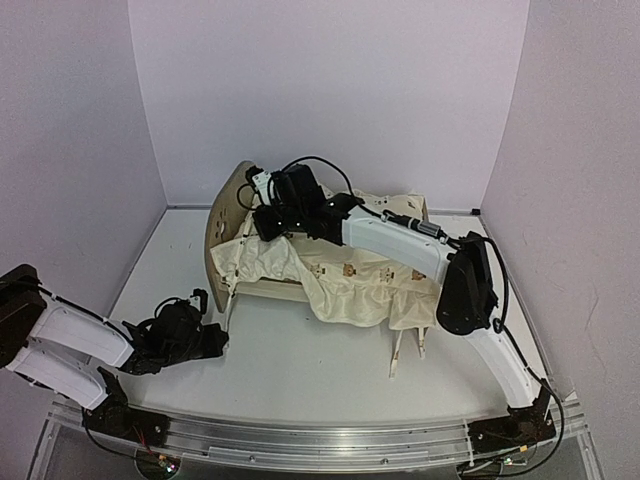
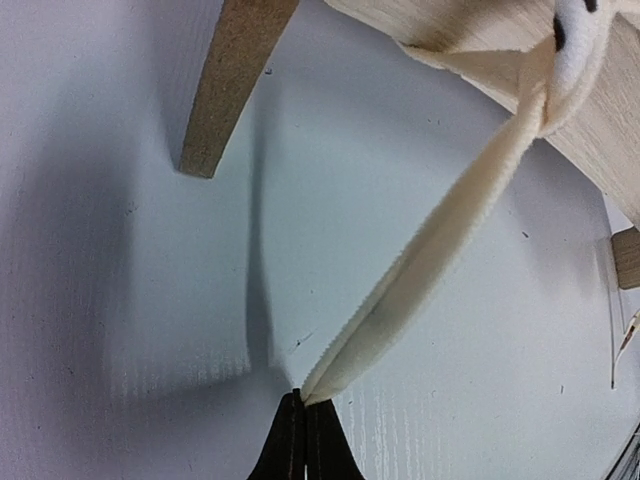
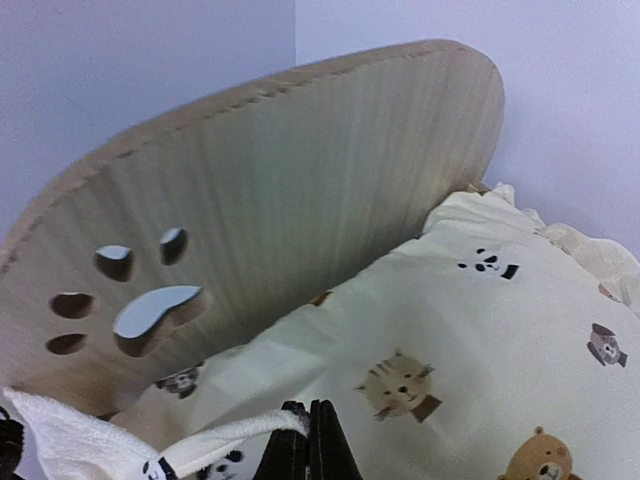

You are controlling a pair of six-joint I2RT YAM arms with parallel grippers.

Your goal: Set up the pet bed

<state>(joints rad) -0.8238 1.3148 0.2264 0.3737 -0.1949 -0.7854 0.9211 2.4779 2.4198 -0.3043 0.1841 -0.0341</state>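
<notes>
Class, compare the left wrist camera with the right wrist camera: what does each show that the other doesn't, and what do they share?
Left wrist only: the table, a wooden bed leg, and a cream tie stretched taut from the left gripper to the bed frame.
Right wrist only: the arched headboard with its paw cutout, the animal-print cushion against it, and the right gripper pinching a white strip.
Shared: shut jaws pinching pale fabric, and the bed's light wood.
</notes>
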